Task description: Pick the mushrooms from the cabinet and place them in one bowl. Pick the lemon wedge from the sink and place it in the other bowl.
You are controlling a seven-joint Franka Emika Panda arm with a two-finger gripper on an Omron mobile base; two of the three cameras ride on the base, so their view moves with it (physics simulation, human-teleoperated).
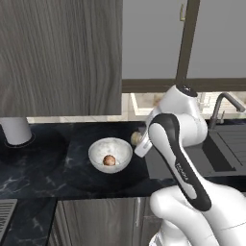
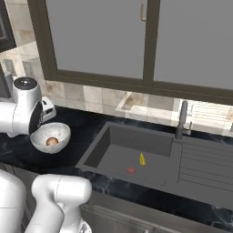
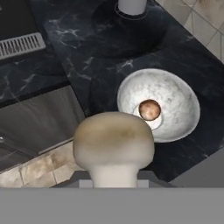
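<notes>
**One mushroom in, second on its way, lemon untouched**

The gripper point(image 3: 113, 181) holds the second mushroom point(image 3: 113, 142) by its pale stem, cap toward the camera; the fingertips themselves are covered by it, so the grasp is judged from how the mushroom sits right at the hand. Below and just ahead of the gripper stands the marbled bowl point(image 3: 175, 94) on the dark bench point(image 3: 65, 57), with the first mushroom point(image 3: 149, 109) already lying in its middle. The held mushroom is not yet over the rim; it hangs near the bowl's edge, toward the sink.

Done, as I judge it: one mushroom placed, the other picked and nearly delivered. Left: drop this one, then the whole lemon step. The lemon wedge point(image 2: 142, 159) lies on the floor of the sink point(image 2: 104, 145), well off to the gripper's side, next to a small red thing point(image 2: 131, 170).

In the left base view the arm covers the gripper; just a bit of tan shows beside the bowl. The cabinet point(image 1: 60, 57) door looks shut. I cannot make out the second bowl.
</notes>
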